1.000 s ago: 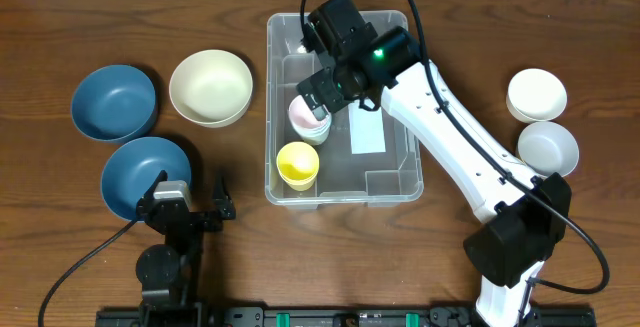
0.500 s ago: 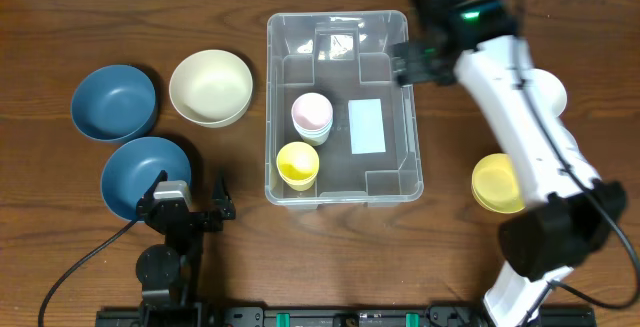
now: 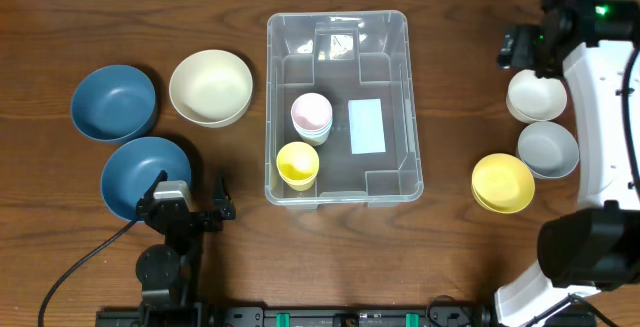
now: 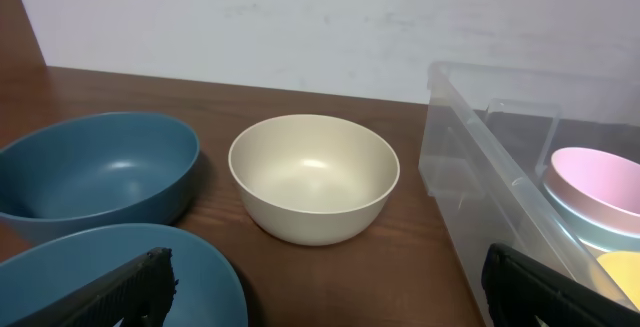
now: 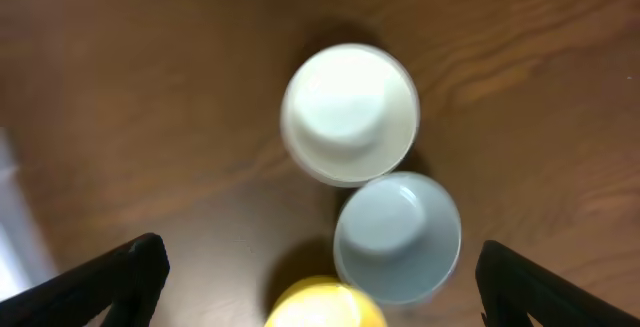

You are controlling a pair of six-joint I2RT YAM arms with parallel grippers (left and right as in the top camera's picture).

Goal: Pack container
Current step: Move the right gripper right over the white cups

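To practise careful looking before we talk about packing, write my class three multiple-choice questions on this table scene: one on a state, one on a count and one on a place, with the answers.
1. The right gripper near the white bowl is:
A) open and empty
B) shut on that bowl
C) shut and empty

2. How many blue bowls are there?
A) one
B) two
C) three

3. The yellow cup stands:
A) in a blue bowl
B) in the white bowl
C) in the container

Answers:
1 A, its fingers stand wide apart with nothing held between them.
2 B, both sit to the left of the container.
3 C, it stands beside the pink cup inside the container.
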